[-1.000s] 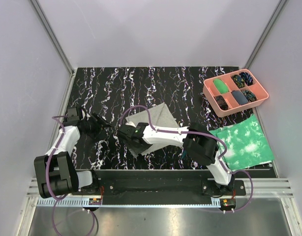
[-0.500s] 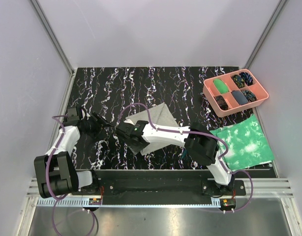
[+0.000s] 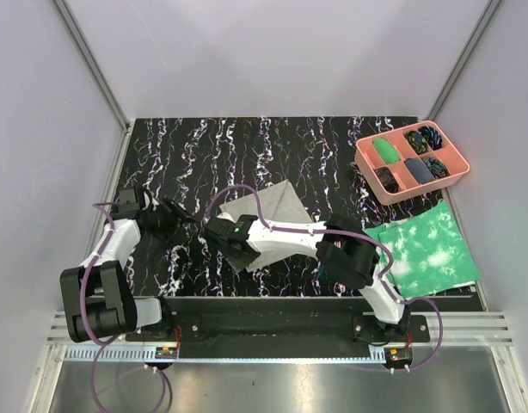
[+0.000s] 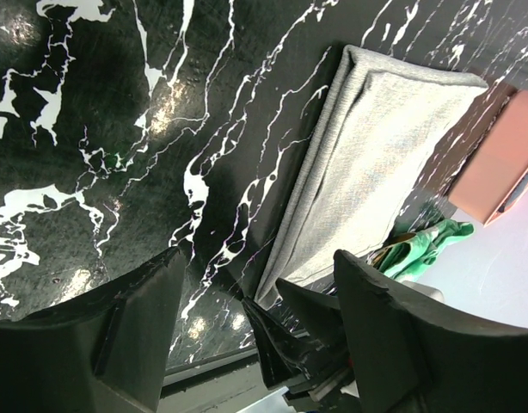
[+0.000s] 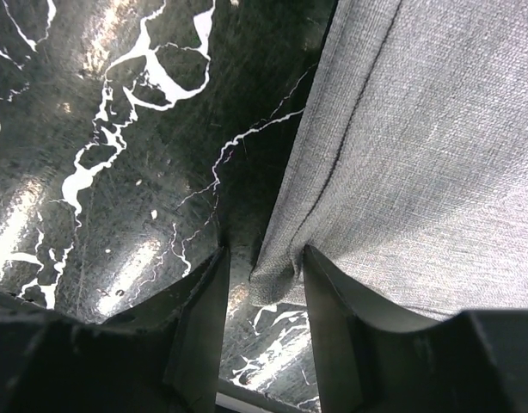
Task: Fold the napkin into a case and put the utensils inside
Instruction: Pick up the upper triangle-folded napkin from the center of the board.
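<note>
The plain grey napkin point(image 3: 268, 209) lies folded on the black marbled table. It also shows in the left wrist view point(image 4: 376, 163) and the right wrist view point(image 5: 427, 146). My right gripper point(image 3: 232, 249) is low at the napkin's near-left corner. In its wrist view the right gripper point(image 5: 264, 258) is open, with the cloth corner lying between the jaws against the right finger point(image 5: 333, 318). My left gripper point(image 3: 180, 215) is open and empty, left of the napkin and apart from it point(image 4: 257, 258). The utensils are mostly hidden; a thin dark teal piece point(image 3: 320, 269) shows by the right arm.
A pink compartmented tray point(image 3: 412, 159) with small objects stands at the back right. A green-and-white mottled sheet point(image 3: 426, 248) lies at the right near edge. The right arm stretches across the napkin's near side. Grey walls close in the table's left, back and right.
The right gripper has shifted slightly left at the napkin's near corner. The left arm has hardly moved.
</note>
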Robot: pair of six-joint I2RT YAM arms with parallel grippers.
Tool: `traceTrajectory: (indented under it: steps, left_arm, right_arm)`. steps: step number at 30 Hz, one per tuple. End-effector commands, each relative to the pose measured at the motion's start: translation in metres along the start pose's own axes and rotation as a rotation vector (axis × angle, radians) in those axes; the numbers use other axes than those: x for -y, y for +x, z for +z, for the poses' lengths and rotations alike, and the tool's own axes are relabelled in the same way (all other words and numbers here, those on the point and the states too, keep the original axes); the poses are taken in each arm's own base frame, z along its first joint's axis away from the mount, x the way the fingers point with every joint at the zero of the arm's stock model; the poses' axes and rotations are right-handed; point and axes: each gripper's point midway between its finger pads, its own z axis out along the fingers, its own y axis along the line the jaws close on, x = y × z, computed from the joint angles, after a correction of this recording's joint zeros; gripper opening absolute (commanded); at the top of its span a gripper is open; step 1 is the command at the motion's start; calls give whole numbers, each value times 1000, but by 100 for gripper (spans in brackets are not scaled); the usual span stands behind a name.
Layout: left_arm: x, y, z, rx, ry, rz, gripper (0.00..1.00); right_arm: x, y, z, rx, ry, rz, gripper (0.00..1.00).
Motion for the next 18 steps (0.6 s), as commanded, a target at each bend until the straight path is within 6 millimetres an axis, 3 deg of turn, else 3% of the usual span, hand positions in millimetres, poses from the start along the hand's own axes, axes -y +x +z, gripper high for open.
traceTrajectory:
  steps: [1, 7, 10, 11, 12, 18]
  left_arm:
    - [7, -4, 2, -10, 43, 45, 73]
    - [3, -2, 8, -25, 40, 46, 74]
    - [4, 3, 14, -41, 42, 47, 74]
    - [6, 3, 15, -39, 47, 55, 74]
    - [9, 9, 19, -54, 50, 60, 75]
    - [38, 21, 37, -80, 125, 128, 76]
  right_arm:
    - [0, 25, 28, -36, 2, -6, 42]
    - [15, 46, 45, -52, 13, 0, 30]
    - [12, 50, 51, -71, -8, -20, 15]
    - [10, 46, 49, -71, -15, -22, 4]
    - [7, 44, 49, -72, -25, -26, 0]
    - [-1, 7, 10, 37, -102, -12, 0]
